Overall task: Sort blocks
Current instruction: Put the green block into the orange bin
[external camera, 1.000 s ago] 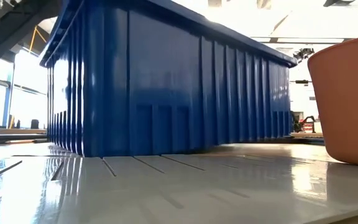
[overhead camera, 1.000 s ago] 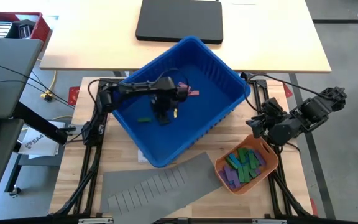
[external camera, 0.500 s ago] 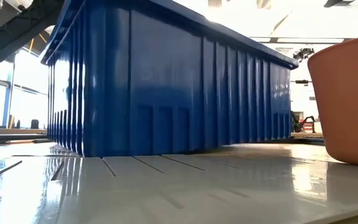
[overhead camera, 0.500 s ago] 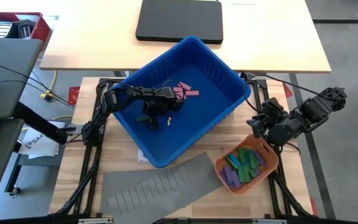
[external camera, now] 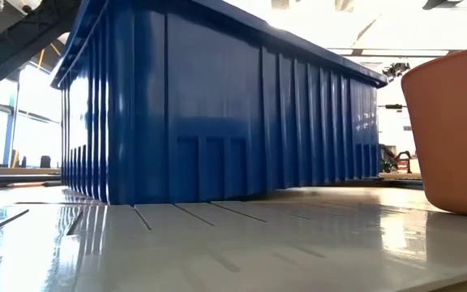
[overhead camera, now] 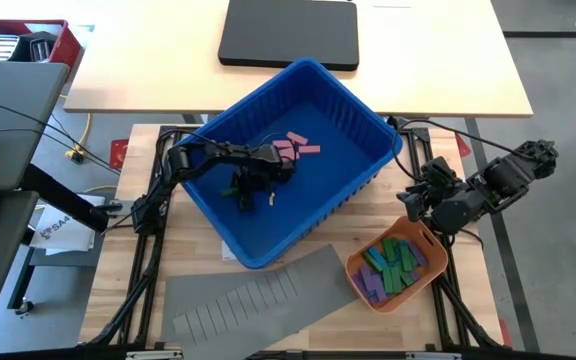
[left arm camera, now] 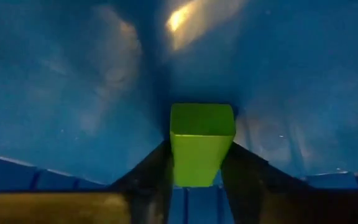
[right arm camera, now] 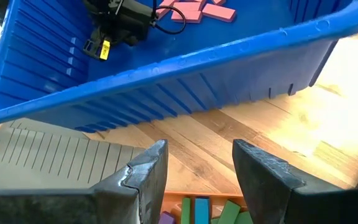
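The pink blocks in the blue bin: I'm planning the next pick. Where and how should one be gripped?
Judging by the high view, the pink blocks lie flat and bunched on the blue bin floor. Come straight down over the tall walls and pinch an outer block across its narrow width.

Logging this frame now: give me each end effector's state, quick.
Left end effector: closed on a green block, inside the blue bin.
Right end effector: open, empty, above the orange basket.
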Action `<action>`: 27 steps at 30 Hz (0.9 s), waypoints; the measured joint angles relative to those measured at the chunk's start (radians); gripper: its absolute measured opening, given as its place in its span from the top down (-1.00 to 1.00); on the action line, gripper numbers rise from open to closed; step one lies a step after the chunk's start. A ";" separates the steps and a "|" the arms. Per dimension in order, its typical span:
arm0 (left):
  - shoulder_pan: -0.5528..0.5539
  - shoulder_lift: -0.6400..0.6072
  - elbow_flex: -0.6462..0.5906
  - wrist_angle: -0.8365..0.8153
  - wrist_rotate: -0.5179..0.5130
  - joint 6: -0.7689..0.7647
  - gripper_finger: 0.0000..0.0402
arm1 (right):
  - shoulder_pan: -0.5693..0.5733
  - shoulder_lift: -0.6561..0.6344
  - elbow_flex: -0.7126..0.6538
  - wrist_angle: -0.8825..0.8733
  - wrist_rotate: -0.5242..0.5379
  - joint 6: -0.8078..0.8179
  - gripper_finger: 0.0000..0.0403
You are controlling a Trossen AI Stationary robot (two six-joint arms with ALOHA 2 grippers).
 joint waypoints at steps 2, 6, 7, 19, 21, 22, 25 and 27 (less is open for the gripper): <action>0.001 0.000 0.001 0.002 -0.001 0.009 0.56 | 0.000 0.000 0.000 0.000 0.000 0.000 0.13; 0.002 -0.006 0.039 -0.001 -0.003 0.024 0.56 | 0.000 0.000 0.000 0.010 0.000 0.000 0.13; 0.002 -0.013 0.058 0.006 -0.003 0.025 0.56 | 0.000 0.000 0.001 0.015 -0.001 0.000 0.13; 0.025 -0.175 0.492 0.018 0.241 -0.017 0.56 | -0.148 0.038 0.089 0.312 -0.050 -0.343 0.13; 0.036 -0.205 0.563 0.063 0.335 -0.029 0.56 | -0.210 0.038 0.095 0.416 -0.086 -0.445 0.13; 0.038 -0.220 0.591 0.094 0.387 -0.037 0.56 | -0.246 0.038 0.095 0.468 -0.102 -0.488 0.13; 0.055 -0.271 0.649 0.240 0.578 -0.066 0.56 | -0.357 0.038 0.095 0.583 -0.171 -0.586 0.11; 0.064 -0.304 0.659 0.372 0.704 -0.120 0.56 | -0.437 0.045 0.096 0.644 -0.263 -0.647 0.08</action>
